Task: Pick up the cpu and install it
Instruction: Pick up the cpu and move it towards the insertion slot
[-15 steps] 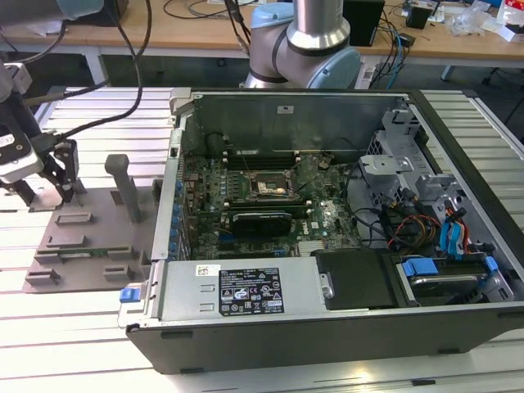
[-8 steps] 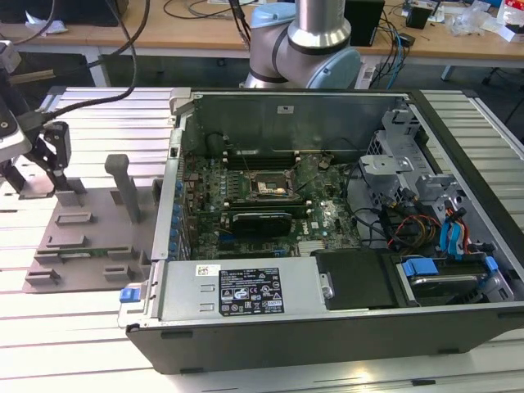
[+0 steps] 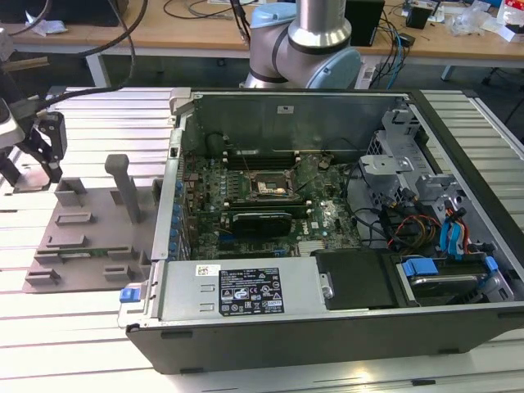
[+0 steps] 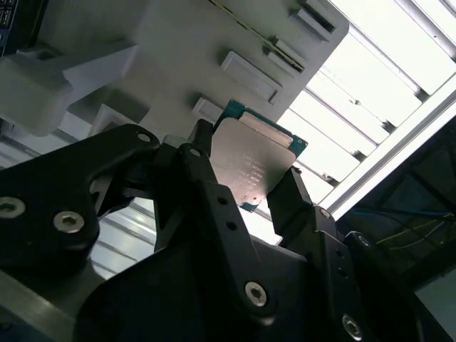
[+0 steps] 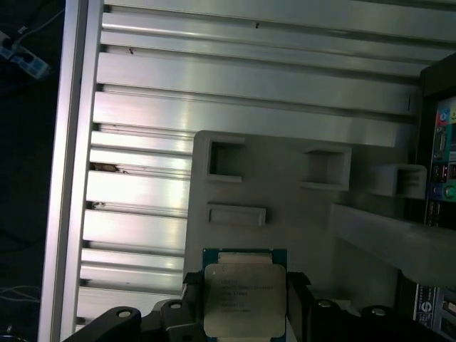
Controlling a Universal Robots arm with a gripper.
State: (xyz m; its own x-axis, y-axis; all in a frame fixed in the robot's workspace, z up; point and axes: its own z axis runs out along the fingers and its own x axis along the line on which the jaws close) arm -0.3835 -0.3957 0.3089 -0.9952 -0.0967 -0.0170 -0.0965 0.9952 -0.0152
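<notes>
The small, flat, square cpu with its silvery metal top and green rim [image 4: 253,160] is clamped edge to edge between the two black fingers [image 4: 214,199] of the dark metal gripper [image 4: 246,165] (both wrist views show this). It seems to hang just clear of the pale grey moulded plastic tray [image 5: 285,206], though contact is hard to judge. In the exterior view the gripper is at the far left of the frame, well apart from the open black computer case [image 3: 327,315] and its dark square motherboard socket [image 3: 266,187].

The flat square cpu [image 5: 239,299] is coloured silver, rimmed teal; the moulded plastic fixture [image 5: 285,214] is coloured pale grey.
</notes>
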